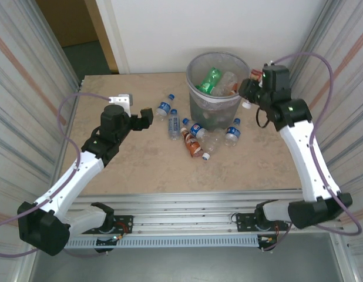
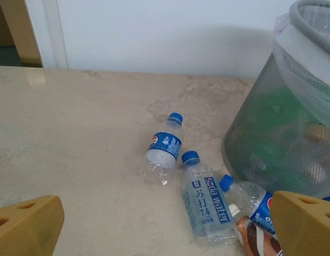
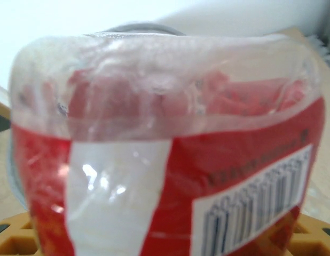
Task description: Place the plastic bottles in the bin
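Note:
The grey mesh bin (image 1: 196, 67) with a clear liner stands at the table's back, holding green and clear bottles. My right gripper (image 1: 252, 83) is at the bin's right rim, shut on a clear bottle with a red and white label (image 3: 165, 133), held between yellow fingers (image 3: 10, 240). On the table lie several plastic bottles: a blue-labelled one (image 1: 164, 107) (image 2: 164, 149), a soda water bottle (image 1: 174, 124) (image 2: 205, 205), a brown-labelled one (image 1: 193, 144) and a blue-capped one (image 1: 232, 132). My left gripper (image 1: 147, 116) (image 2: 165, 229) hovers open, left of them, holding nothing.
The bin (image 2: 282, 122) rises at the right of the left wrist view, with another blue-capped bottle (image 2: 250, 200) and the brown-labelled bottle (image 2: 261, 240) at its foot. Corrugated metal walls flank the table. Bare tabletop (image 1: 140, 164) lies in front of the bottles.

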